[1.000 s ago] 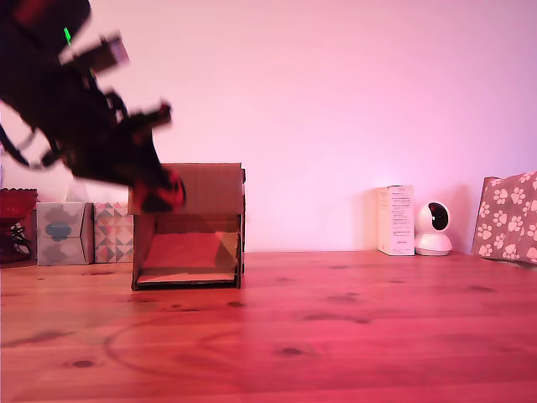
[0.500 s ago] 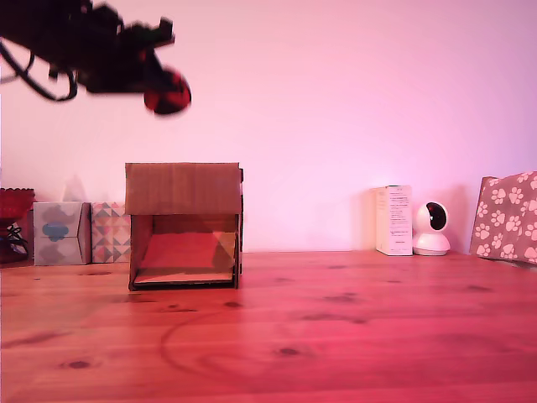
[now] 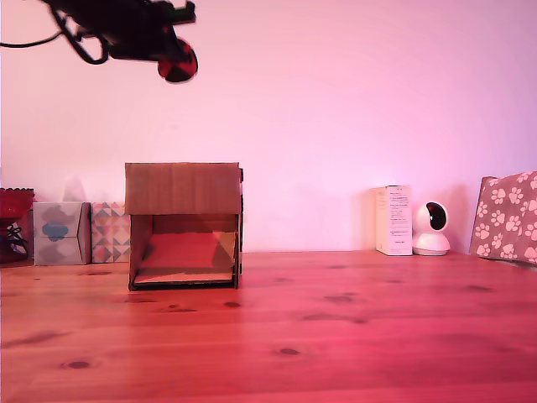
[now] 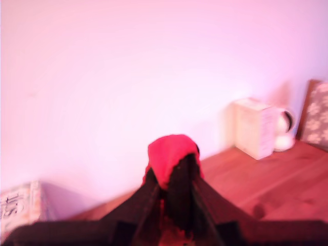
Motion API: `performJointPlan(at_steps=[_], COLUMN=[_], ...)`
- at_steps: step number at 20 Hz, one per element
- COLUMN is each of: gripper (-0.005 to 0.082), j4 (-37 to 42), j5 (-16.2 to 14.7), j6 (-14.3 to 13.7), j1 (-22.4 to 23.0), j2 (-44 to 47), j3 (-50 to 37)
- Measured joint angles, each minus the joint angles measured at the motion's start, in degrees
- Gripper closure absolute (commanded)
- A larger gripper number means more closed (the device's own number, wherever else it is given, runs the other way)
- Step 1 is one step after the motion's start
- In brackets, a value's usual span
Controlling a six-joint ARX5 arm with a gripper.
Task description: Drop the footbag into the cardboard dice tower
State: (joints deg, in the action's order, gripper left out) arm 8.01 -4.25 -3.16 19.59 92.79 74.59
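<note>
The red and black footbag (image 3: 177,62) hangs high in the air near the top of the exterior view, held at the tip of my gripper (image 3: 172,52), which is shut on it. The dark arm reaches in from the exterior view's left. In the wrist view the footbag (image 4: 169,154) sits pinched between my dark fingers (image 4: 148,197). The cardboard dice tower (image 3: 185,225) stands on the wooden table well below the footbag, its solid upper panel above a lower opening with a slanted ramp. The tower is out of the wrist view.
Two small patterned tissue boxes (image 3: 81,232) and a red object (image 3: 15,220) stand to the tower's left in the exterior view. A white carton (image 3: 394,220), a white round camera (image 3: 433,228) and a paw-print box (image 3: 506,217) line the back right. The wooden table (image 3: 336,327) spreads in front.
My gripper has risen with the footbag, from in front of the tower's upper panel to high above the tower, and shifted slightly to the exterior view's right.
</note>
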Motion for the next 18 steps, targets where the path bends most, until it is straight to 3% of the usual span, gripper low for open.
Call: performJointPlan(at_steps=[5,10,11,13,14,16,18], gripper=[0.0677,0.0667,0.059,0.015,0.0021,0.0025,0.0126], j4=[-12.6,-14.4,-14.4,-14.2,-14.3,-15.3,-16.7], j5=[-2.4,-2.8,-2.8,-3.8,-4.3,-4.5,-4.6], j6=[0.0,0.0,0.0,0.0,0.0,0.0,0.0], j1=[-2.0,-2.8,-2.8,-2.8,-2.8,-2.8,-2.7], j2=[11.1,13.0,13.0,13.0,13.0,13.0,13.0], j3=[11.0,13.0,13.0,13.0,13.0,13.1,13.2])
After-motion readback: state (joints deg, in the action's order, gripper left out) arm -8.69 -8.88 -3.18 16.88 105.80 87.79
